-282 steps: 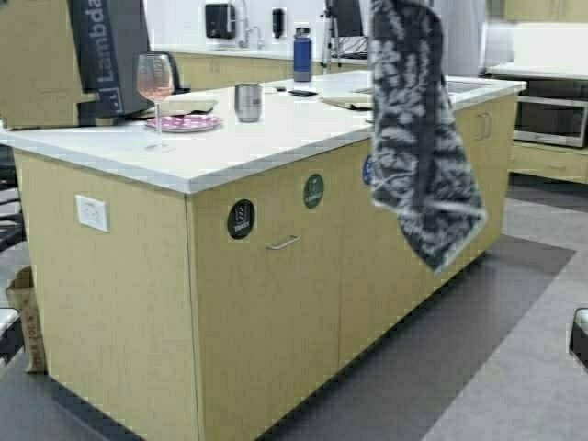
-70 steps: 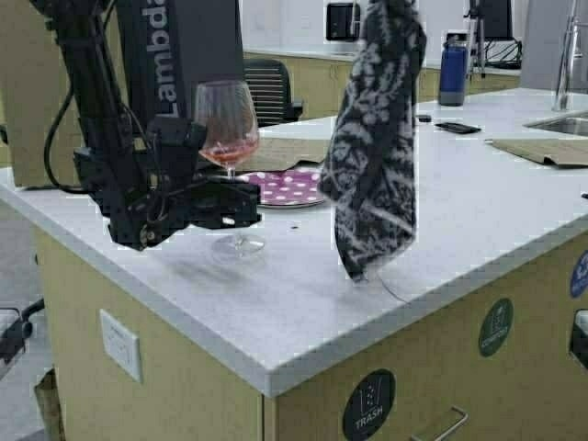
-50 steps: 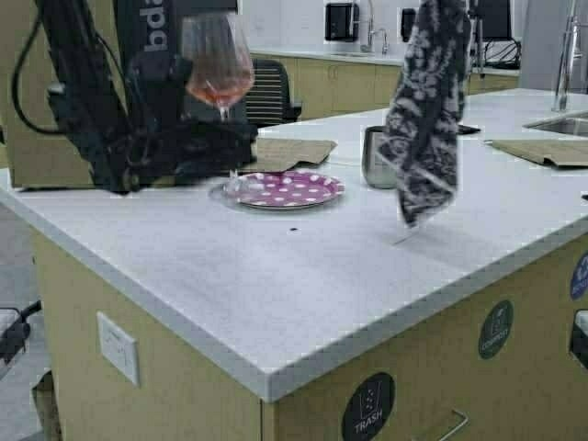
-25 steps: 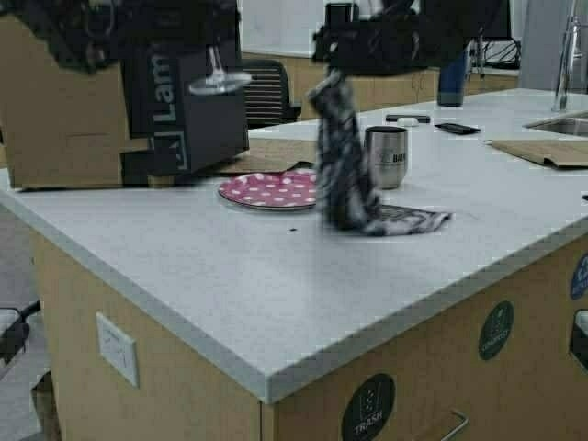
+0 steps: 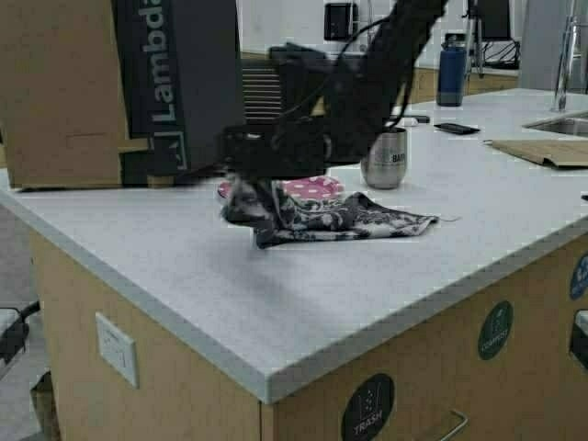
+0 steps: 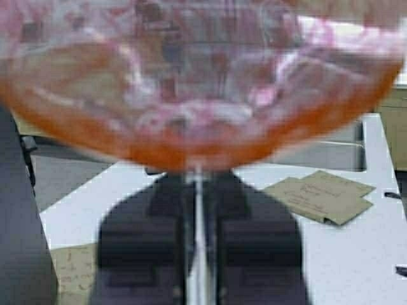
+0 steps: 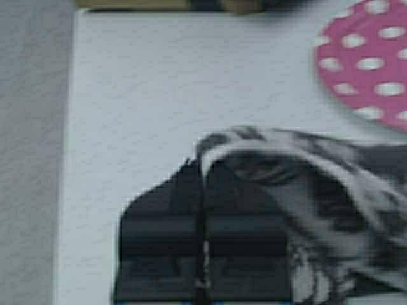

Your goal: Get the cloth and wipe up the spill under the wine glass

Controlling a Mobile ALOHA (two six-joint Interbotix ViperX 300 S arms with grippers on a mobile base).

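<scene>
The right gripper (image 5: 253, 184) is low over the counter (image 5: 303, 294), clenched on one end of the cloth (image 5: 331, 216), which trails in folds on the white top in front of the pink dotted plate (image 5: 317, 186) and the steel tumbler (image 5: 384, 158). The left gripper (image 6: 198, 254) pinches the stem of the wine glass (image 6: 197, 82), lifted out of the high view; its bowl holds pink liquid. A blue bottle (image 5: 451, 70) stands far back. 1 brown paper sheet (image 5: 537, 152) lies near the sink.
</scene>
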